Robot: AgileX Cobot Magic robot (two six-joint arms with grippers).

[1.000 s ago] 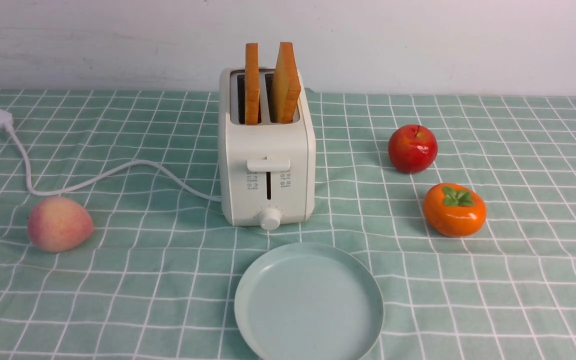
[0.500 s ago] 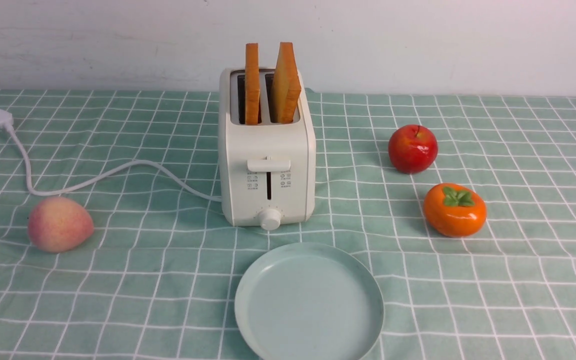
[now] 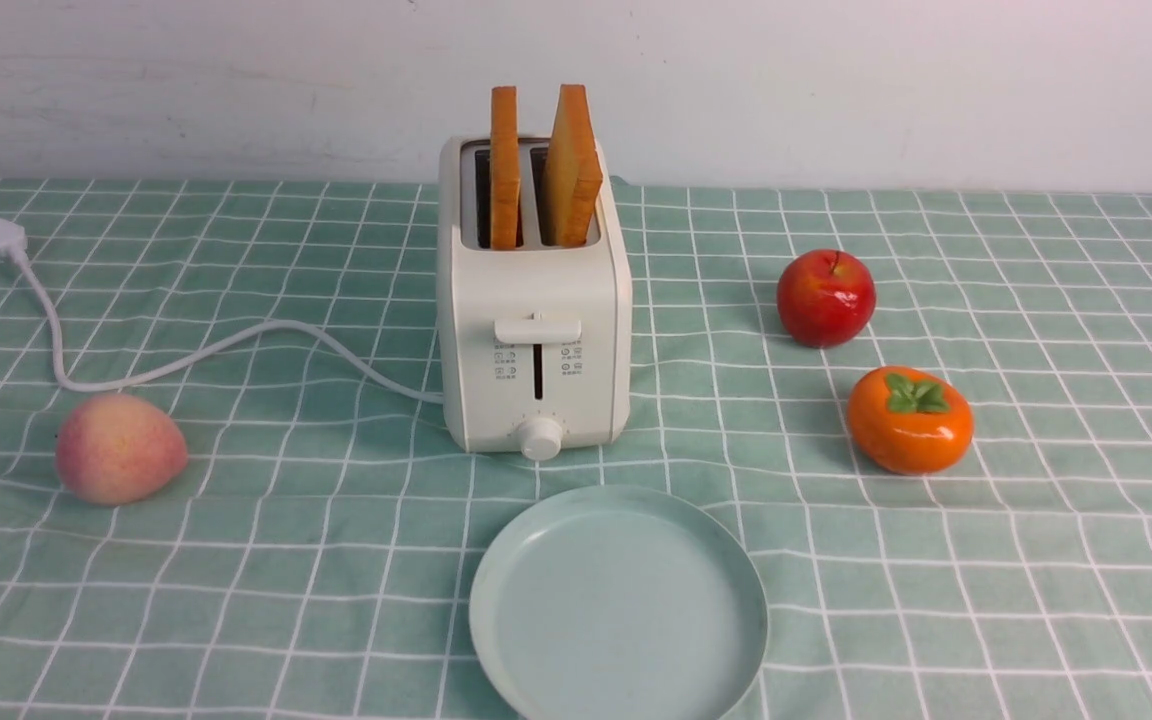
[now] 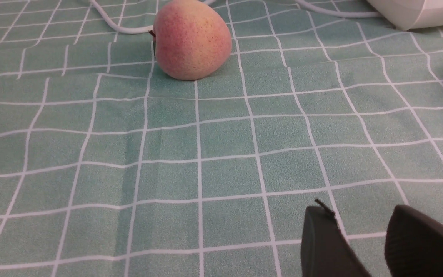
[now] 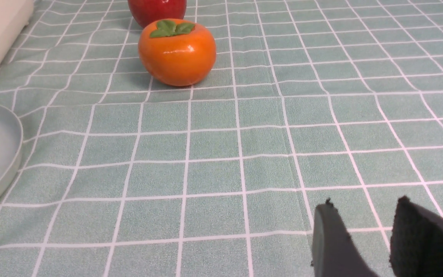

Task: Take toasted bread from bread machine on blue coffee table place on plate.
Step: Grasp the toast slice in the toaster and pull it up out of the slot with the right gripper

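Sticking up, both toast slices (image 3: 570, 170) sit in the toaster (image 3: 536, 320). The plate (image 3: 618, 610) in front is bare. The left gripper (image 4: 360, 215) and right gripper (image 5: 364, 206) have fingers apart, holding nothing, low over the table (image 3: 236, 560). All the lifting is left.

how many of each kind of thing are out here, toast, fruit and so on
toast slices: 2
toaster: 1
plate: 1
fruit: 3 (peach, apple, persimmon)
total: 7
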